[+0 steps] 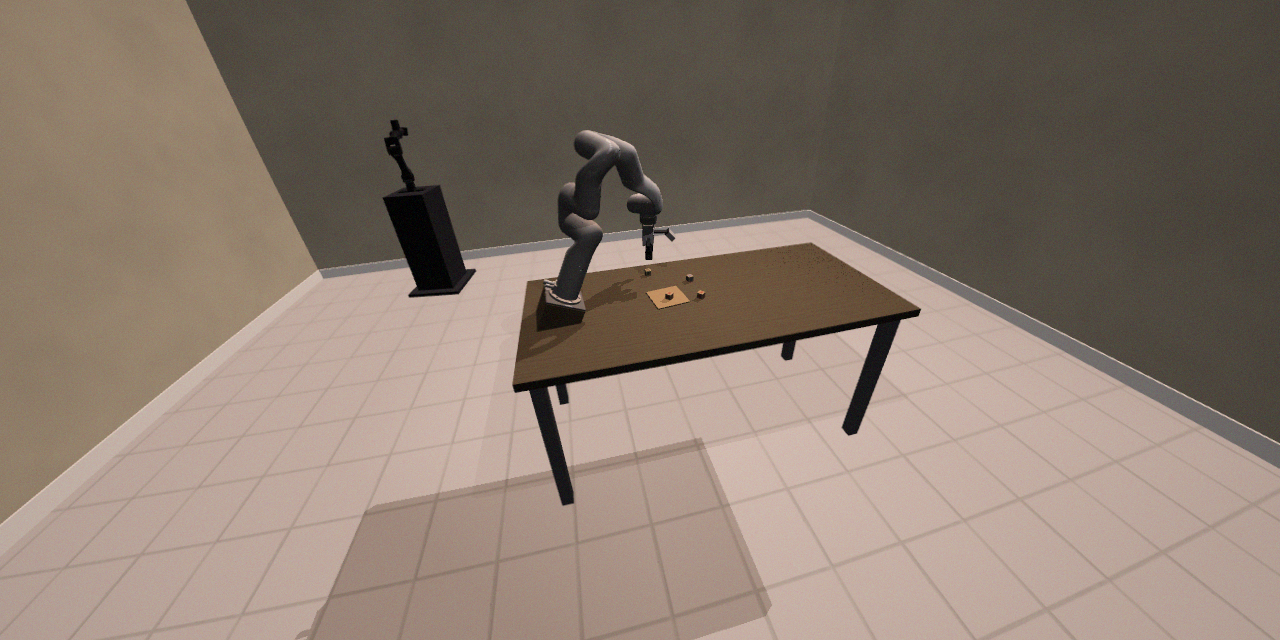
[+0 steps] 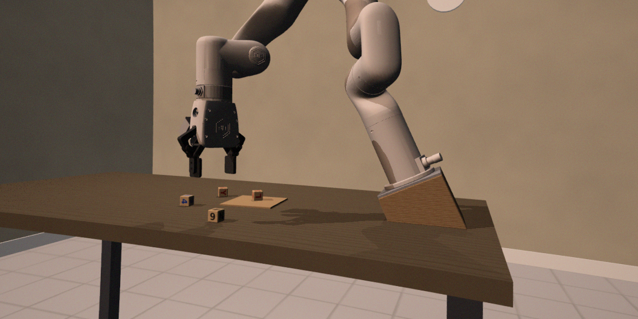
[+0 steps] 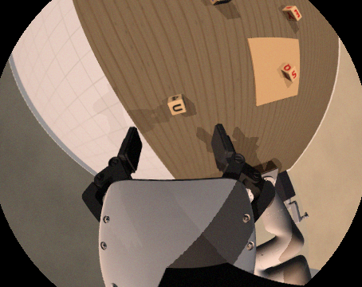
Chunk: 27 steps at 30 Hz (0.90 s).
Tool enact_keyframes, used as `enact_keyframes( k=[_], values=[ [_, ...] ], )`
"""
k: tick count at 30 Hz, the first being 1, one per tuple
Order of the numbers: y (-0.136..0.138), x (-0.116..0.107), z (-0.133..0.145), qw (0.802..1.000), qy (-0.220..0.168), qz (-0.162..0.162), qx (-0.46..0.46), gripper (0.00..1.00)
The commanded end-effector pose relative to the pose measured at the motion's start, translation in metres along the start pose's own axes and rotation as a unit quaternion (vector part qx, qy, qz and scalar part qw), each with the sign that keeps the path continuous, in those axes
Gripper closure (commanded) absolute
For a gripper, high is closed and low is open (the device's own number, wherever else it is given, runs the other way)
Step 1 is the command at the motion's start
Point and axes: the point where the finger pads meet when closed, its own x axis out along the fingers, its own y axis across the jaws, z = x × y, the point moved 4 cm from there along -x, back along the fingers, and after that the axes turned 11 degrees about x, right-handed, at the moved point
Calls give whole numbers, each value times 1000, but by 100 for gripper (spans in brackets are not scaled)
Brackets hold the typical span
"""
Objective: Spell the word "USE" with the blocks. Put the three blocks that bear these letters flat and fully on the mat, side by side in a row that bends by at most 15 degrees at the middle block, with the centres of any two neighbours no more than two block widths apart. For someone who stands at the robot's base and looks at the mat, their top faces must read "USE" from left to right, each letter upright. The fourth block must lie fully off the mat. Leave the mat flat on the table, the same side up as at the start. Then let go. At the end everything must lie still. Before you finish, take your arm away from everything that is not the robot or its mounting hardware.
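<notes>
My gripper is wide open and empty, pointing down above the table. The U block lies off the mat below it, ahead of the fingertips in the wrist view. A block with red S and Q faces sits turned on the tan mat. The block with a red E lies beyond the mat, off it. The fourth block is off the mat, cut off in the wrist view.
The wooden table has an edge near the U block. The wedge-shaped robot base stands at one end of it. A dark pedestal stands away from the table.
</notes>
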Motion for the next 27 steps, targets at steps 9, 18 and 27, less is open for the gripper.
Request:
enact_keyframes(
  k=[9, 18, 27],
  values=[
    [-1, 0, 1, 986, 6, -1, 164, 0],
    [0, 0, 1, 964, 6, -2, 267, 0],
    [0, 0, 2, 924, 6, -3, 383, 0]
  ],
)
